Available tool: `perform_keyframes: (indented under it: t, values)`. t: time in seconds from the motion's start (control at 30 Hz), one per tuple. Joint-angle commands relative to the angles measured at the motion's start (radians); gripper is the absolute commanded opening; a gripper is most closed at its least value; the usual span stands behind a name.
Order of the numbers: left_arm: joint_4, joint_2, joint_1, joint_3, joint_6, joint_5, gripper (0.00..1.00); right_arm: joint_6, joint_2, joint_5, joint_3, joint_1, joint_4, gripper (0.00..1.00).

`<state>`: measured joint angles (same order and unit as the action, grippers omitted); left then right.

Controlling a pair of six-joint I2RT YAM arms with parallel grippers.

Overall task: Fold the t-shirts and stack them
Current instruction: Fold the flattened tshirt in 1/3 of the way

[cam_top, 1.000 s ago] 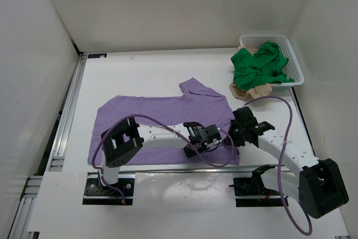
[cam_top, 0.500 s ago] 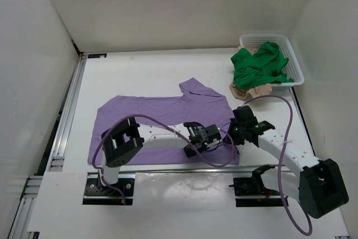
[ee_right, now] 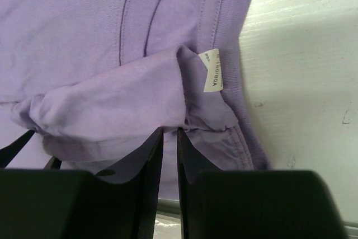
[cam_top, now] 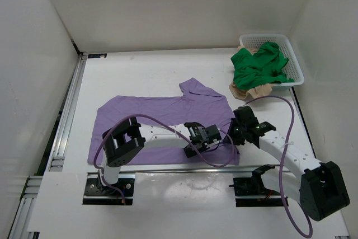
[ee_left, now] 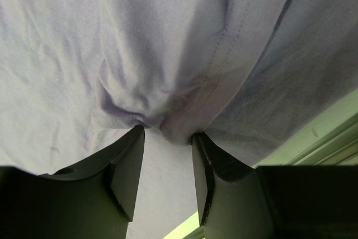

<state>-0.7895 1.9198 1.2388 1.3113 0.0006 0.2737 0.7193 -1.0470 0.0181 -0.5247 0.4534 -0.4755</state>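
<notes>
The right jaws are all but closed on the hemmed edge of the lavender t-shirt [ee_right: 84,43], a white care label [ee_right: 211,71] showing just past their tips. Immediately to their left, the left jaws stand further apart, yet a puckered fold of the same cloth is gathered and held between their tips.

Both grips sit side by side at the shirt's near right corner. From there, almost all of the garment lies to the left of the jaws and beyond them, spread flat on the desk [cam_top: 140,74]. Its long axis runs left to right along the desk's near edge, and one part juts out on the side away from the jaws. Neither pair is nearer than the other, as both already have cloth, so any fold looks likely to carry this corner leftward or away over the body.

Well beyond the right jaws, in the far right corner, stands a white mesh basket [cam_top: 297,65]. The green t-shirt [cam_top: 257,66] is heaped in it and spills over its near rim. The beige t-shirt [cam_top: 250,90] hangs out beneath, reaching the desk.
</notes>
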Motion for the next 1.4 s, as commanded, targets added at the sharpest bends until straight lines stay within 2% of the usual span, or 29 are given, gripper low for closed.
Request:
perform_keyframes:
  t: [0.0, 0.5, 0.73, 1.1, 1.37]
  values:
    - [0.003, -0.005, 0.001, 0.022, -0.001, 0.016, 0.50, 0.002, -0.001, 0.017, 0.005, 0.004, -0.002, 0.20]
    - [-0.007, -0.005, 0.001, 0.031, -0.001, 0.016, 0.50, 0.046, 0.056, 0.017, 0.037, 0.054, -0.041, 0.20]
    - [-0.007, -0.005, 0.001, 0.013, -0.001, 0.016, 0.50, 0.045, 0.029, 0.037, 0.025, 0.054, -0.020, 0.37]
    - [-0.007, -0.005, 0.001, 0.013, -0.001, 0.016, 0.49, 0.045, -0.094, 0.046, -0.043, 0.054, 0.000, 0.34]
    - [-0.007, -0.005, 0.001, 0.013, -0.001, 0.016, 0.49, 0.026, -0.094, 0.046, -0.070, 0.054, 0.009, 0.31]
